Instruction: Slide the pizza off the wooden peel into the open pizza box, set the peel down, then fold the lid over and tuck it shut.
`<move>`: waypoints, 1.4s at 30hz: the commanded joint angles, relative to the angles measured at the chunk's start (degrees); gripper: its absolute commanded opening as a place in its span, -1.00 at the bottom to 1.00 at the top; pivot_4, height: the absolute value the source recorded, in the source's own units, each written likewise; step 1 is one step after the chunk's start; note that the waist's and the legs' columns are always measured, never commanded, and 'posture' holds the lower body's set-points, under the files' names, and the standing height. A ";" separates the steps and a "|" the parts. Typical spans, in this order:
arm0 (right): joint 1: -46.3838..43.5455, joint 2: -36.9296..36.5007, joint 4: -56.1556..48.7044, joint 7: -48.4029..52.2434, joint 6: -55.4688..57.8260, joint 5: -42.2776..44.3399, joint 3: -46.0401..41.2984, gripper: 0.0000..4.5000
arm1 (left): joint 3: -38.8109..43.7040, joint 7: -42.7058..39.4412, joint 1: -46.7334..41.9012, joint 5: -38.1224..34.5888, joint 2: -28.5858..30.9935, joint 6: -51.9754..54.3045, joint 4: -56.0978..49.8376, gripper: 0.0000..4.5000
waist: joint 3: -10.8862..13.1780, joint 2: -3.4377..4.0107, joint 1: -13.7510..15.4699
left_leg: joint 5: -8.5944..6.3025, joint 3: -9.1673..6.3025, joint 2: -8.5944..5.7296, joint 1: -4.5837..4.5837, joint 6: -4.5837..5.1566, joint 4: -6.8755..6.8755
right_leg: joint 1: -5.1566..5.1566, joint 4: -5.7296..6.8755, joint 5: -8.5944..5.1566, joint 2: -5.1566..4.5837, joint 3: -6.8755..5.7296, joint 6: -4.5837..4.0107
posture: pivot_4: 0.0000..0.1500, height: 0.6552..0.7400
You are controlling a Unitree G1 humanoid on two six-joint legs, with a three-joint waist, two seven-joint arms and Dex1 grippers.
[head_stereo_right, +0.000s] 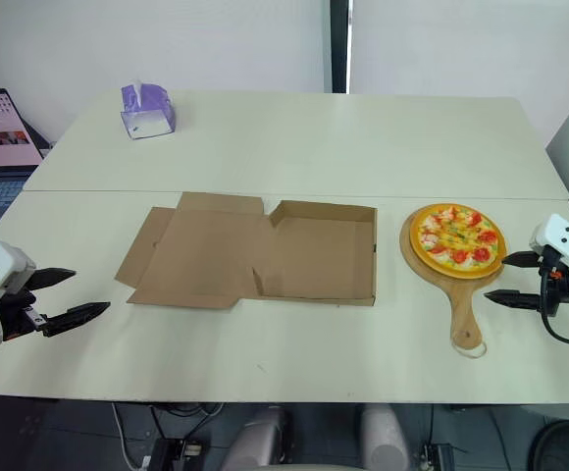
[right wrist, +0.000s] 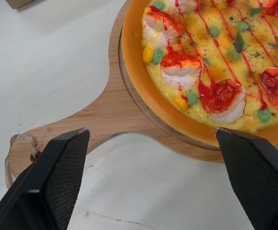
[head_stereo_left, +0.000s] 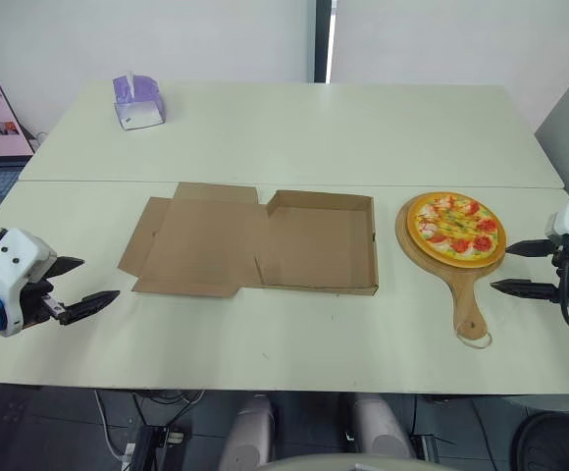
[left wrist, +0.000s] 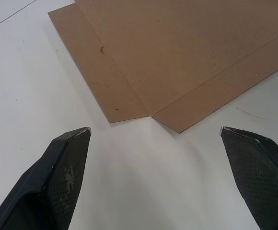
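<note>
Left hand (head_stereo_left: 99, 277) hovers spread wide near box (head_stereo_left: 314, 245), right hand (head_stereo_left: 500, 268) likewise beside peel (head_stereo_left: 464, 294).

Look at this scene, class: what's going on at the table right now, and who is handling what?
A two-armed robot is about to box a pizza, but nothing is held yet. The pizza sits on the wooden peel on the table, to the right of the open pizza box, whose lid lies flat. The right gripper is open beside the peel, not gripping it. The left gripper is open too, near the lid's corner but apart from it.
</note>
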 commanded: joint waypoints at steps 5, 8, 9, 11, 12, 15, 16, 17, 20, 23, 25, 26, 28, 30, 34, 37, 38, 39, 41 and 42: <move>-0.22 -0.31 -1.35 -2.54 0.07 1.41 -3.37 0.99 | 2.26 0.82 1.07 -0.38 -0.60 -0.89 -0.47 1.00 | 0.00 0.00 -0.01 | 0.00 0.00 0.01 0.00 0.00 0.00 | 0.00 0.00 0.00 0.00 0.00 0.00 | 1.00 1.00; 0.23 0.12 -1.54 -3.78 0.16 1.78 -4.11 0.99 | 3.65 0.45 2.38 -2.04 -2.17 -0.87 -1.64 1.00 | 0.00 0.00 -0.01 | 0.00 0.02 0.04 0.00 0.00 -0.01 | -0.01 0.00 0.00 0.00 0.02 0.00 | 1.00 1.00; 0.43 0.15 -1.64 -3.90 0.22 1.84 -4.24 0.99 | 4.01 0.40 2.59 -2.76 -2.46 0.15 -1.98 1.00 | 0.00 0.00 0.02 | 0.00 0.01 0.04 0.00 0.00 0.00 | -0.01 0.00 0.00 0.00 0.01 0.00 | 1.00 1.00; 0.90 0.13 -1.98 -4.10 0.80 2.09 -4.54 0.99 | 4.40 0.06 3.00 -3.67 -2.68 1.01 -2.42 1.00 | 0.00 0.00 0.08 | 0.00 -0.01 0.04 0.00 0.00 0.01 | 0.00 0.00 0.00 0.00 0.00 0.00 | 1.00 1.00; 1.17 0.08 -2.20 -4.13 1.14 2.26 -4.69 0.99 | 4.55 0.03 3.06 -4.13 -2.78 1.45 -2.55 1.00 | 0.00 0.00 0.10 | 0.00 -0.01 0.04 -0.01 0.00 0.01 | 0.00 0.00 0.00 0.00 0.00 0.00 | 1.00 1.00; 1.85 -0.22 -2.69 -4.40 1.91 2.86 -4.99 0.99 | 4.57 0.17 3.00 -4.50 -2.53 1.33 -2.22 1.00 | 0.00 0.00 0.11 | 0.00 -0.01 0.04 -0.01 0.00 0.01 | 0.00 0.00 0.00 -0.01 0.02 0.00 | 1.00 1.00; 2.00 -0.36 -2.82 -4.46 2.32 3.09 -4.97 0.99 | 4.44 -0.02 2.83 -4.62 -2.34 1.12 -1.80 1.00 | 0.00 0.00 0.11 | 0.00 0.00 0.04 0.00 0.00 0.00 | 0.00 0.00 0.00 -0.01 0.02 0.00 | 1.00 1.00; 2.22 -0.54 -2.95 -4.42 2.65 3.27 -4.97 0.99 | 4.39 -0.20 2.70 -4.75 -2.24 1.02 -1.54 1.00 | 0.00 0.00 0.10 | 0.00 0.00 0.04 0.00 0.00 0.00 | 0.00 0.00 0.00 -0.01 0.01 0.00 | 1.00 1.00; 3.22 -1.20 -3.76 -3.46 3.97 3.90 -5.04 0.99 | 4.36 -0.24 2.57 -4.65 -2.05 0.82 -1.23 1.00 | 0.00 0.00 0.11 | 0.00 0.00 0.03 0.00 0.00 0.00 | 0.00 0.00 0.00 0.00 0.00 0.00 | 1.00 1.00; 4.07 -1.29 -4.67 -3.50 4.66 4.40 -5.83 0.99 | 4.52 -0.61 2.85 -4.81 -1.98 0.92 -1.32 1.00 | 0.00 0.00 0.10 | 0.00 0.00 0.03 0.00 0.00 0.00 | 0.00 -0.01 0.00 0.00 0.01 0.00 | 1.00 1.00; 4.53 -1.33 -4.96 -3.82 4.62 4.54 -6.39 0.99 | 4.70 -0.78 2.80 -5.01 -1.89 1.10 -1.36 1.00 | 0.00 0.00 0.10 | 0.00 0.01 0.04 0.00 0.00 0.00 | 0.00 -0.01 0.00 0.00 0.03 0.00 | 1.00 1.00; 4.78 -1.36 -5.06 -3.91 4.56 4.59 -6.69 0.99 | 4.82 -0.82 2.86 -5.12 -1.87 1.22 -1.54 1.00 | 0.00 0.00 0.10 | 0.00 0.01 0.03 0.00 0.00 0.00 | 0.00 -0.01 0.00 0.00 0.02 0.00 | 1.00 1.00; 5.38 -1.23 -5.56 -4.45 4.62 4.68 -7.48 0.99 | 4.40 -0.98 1.54 -6.40 -1.96 1.86 -2.71 1.00 | 0.00 0.00 0.12 | 0.00 0.01 0.03 0.00 0.00 0.00 | 0.00 -0.01 0.00 0.00 0.01 0.00 | 1.00 1.00; 6.27 -0.78 -6.91 -5.55 5.24 5.28 -8.70 0.99 | 2.41 -0.64 -1.04 -7.91 -2.05 2.87 -5.21 1.00 | 0.00 -0.01 0.14 | 0.00 -0.01 0.04 -0.01 0.00 0.01 | 0.00 -0.01 0.00 0.00 -0.01 0.00 | 1.00 1.00; 9.72 1.65 -14.14 -9.87 8.88 7.90 -13.69 0.99 | -4.70 -0.14 -9.78 -11.48 -2.61 5.51 -11.34 1.00 | 0.00 -0.01 0.81 | 0.00 -0.06 0.03 -0.04 0.00 0.05 | 0.04 -0.01 0.03 -0.01 0.01 0.06 | 1.00 1.00; 14.17 4.52 -22.53 -13.09 13.29 10.81 -18.40 0.99 | -9.86 -1.59 -15.34 -13.98 -3.03 6.61 -15.38 1.00 | 0.00 -0.01 0.87 | 0.00 -0.04 0.00 -0.07 -0.01 0.05 | 0.05 -0.04 0.07 0.00 0.04 0.13 | 1.00 1.00; 16.07 5.53 -25.80 -14.09 14.73 11.74 -19.73 0.99 | -11.52 -2.47 -16.75 -14.87 -3.13 6.65 -16.81 1.00 | -0.01 -0.01 0.88 | 0.00 -0.05 -0.02 -0.08 -0.01 0.04 | 0.04 -0.04 0.08 -0.01 0.05 0.14 | 1.00 1.00; 17.90 6.94 -29.36 -15.83 16.61 12.76 -20.98 0.99 | -13.06 -3.19 -18.35 -16.06 -3.70 6.57 -18.26 1.00 | -0.01 -0.02 0.87 | -0.01 -0.06 -0.02 -0.08 -0.01 0.03 | 0.04 -0.04 0.08 0.00 0.04 0.15 | 1.00 1.00; 20.48 10.17 -35.48 -20.16 19.66 14.18 -22.47 0.99 | -15.50 -4.81 -20.61 -17.70 -4.34 6.20 -20.13 1.00 | -0.01 -0.02 0.76 | -0.02 -0.05 -0.03 -0.07 -0.02 0.01 | 0.03 -0.02 0.08 0.02 0.04 0.15 | 1.00 1.00; 21.43 12.48 -38.91 -23.98 22.12 14.38 -22.59 0.99 | -16.69 -6.06 -21.55 -18.48 -4.73 5.69 -20.84 1.00 | -0.01 -0.02 0.57 | -0.03 -0.04 -0.04 -0.07 -0.02 0.02 | 0.03 -0.03 0.08 0.07 0.04 0.15 | 1.00 1.00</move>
